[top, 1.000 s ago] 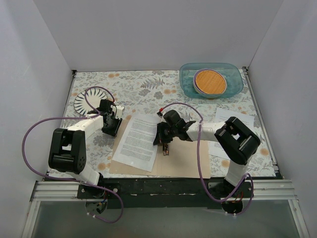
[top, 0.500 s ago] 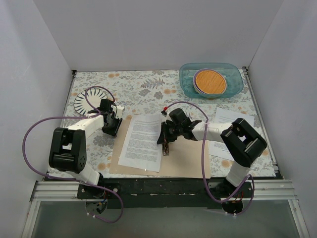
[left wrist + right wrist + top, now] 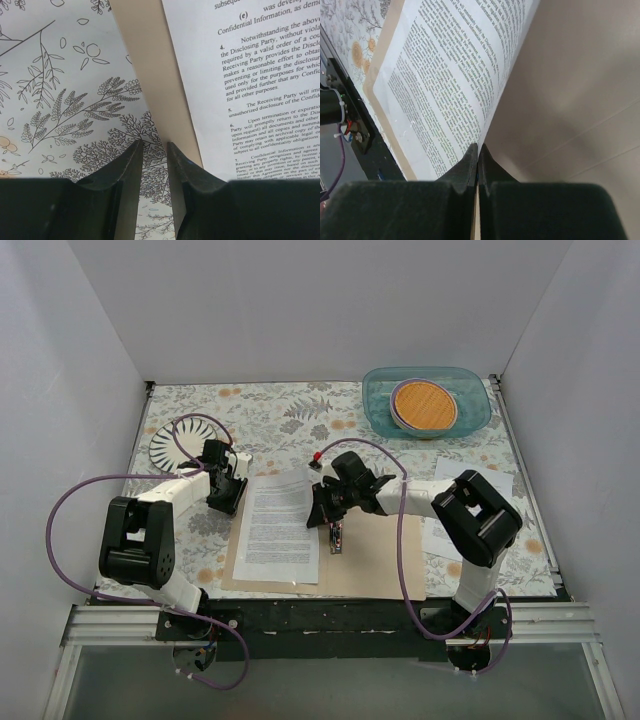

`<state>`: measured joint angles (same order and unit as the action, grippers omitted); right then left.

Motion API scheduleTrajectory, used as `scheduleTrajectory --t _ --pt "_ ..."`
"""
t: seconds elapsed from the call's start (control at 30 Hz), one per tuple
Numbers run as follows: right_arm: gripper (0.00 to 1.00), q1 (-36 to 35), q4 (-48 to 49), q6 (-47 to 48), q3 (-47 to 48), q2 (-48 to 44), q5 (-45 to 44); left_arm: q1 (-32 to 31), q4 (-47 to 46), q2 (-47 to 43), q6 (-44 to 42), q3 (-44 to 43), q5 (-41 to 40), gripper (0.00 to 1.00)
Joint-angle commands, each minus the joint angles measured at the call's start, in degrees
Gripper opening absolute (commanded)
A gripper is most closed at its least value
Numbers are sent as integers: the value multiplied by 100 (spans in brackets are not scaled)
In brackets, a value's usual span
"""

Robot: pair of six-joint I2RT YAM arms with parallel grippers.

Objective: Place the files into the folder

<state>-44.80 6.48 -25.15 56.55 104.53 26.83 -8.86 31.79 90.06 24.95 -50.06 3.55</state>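
Since one second ago, the sheet has swung from skewed to nearly square on the left half of the open folder. The right gripper jaws are clamped on the sheet's raised right edge. The left gripper jaws stand narrowly apart at the folder's left edge, gripping nothing visible. Lower the raised edge flat before releasing, and avoid dragging the folder.

Passable between plate and tub; left end effector guards folder edge, right end effector pinching sheet blocks centre
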Motion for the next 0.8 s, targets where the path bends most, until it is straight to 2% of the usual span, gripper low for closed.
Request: scheduleTrajectory --t 0.0,0.23,0.77 --pt "1 -38 37 213 -30 -38 77 -72 222 231 45 155 102 25" --pt "1 -187 398 -86 -127 32 156 -63 231 231 45 146 93 26" --pt "1 -477 582 -324 -30 252 112 -80 266 275 45 120 119 24"
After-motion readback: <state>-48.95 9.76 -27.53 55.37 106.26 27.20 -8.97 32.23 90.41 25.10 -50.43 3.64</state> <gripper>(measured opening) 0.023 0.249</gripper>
